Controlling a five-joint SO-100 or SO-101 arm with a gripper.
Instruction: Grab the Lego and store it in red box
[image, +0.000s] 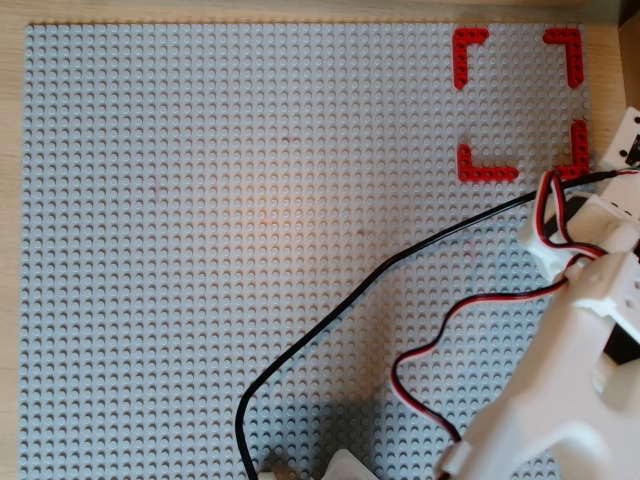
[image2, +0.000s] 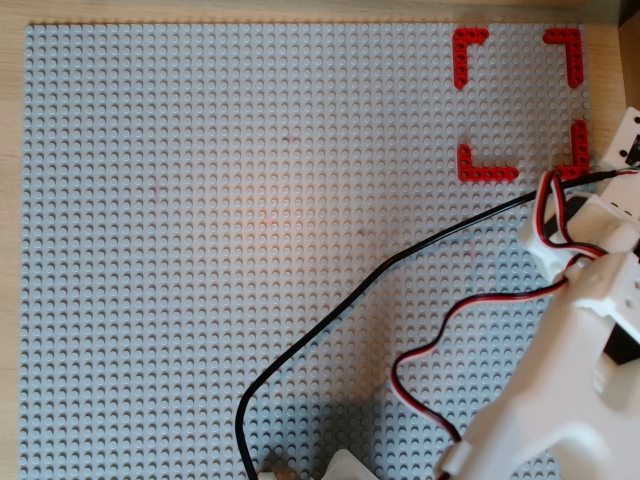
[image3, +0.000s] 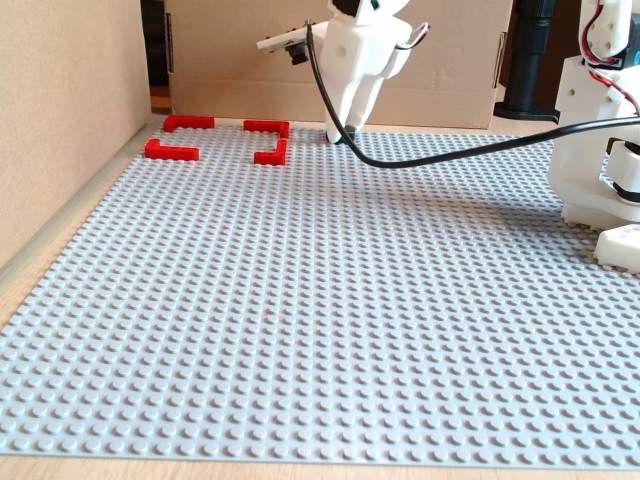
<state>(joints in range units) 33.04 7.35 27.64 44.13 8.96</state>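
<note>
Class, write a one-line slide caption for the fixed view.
White arm's gripper reaches down to the grey studded baseplate beside the empty red box; no Lego piece visible.

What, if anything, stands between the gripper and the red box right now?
Nothing visible. In the fixed view the gripper hangs just right of the red box, with only bare baseplate between them. The black cable trails rightward, away from the box. The Lego shows in no view, so whether it is held is unclear.

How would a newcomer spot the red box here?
Start with the grey studded baseplate and go to its top right corner in both overhead views. The red box is four flat L-shaped brackets outlining a square, the only red pieces lying on the plate.
</note>
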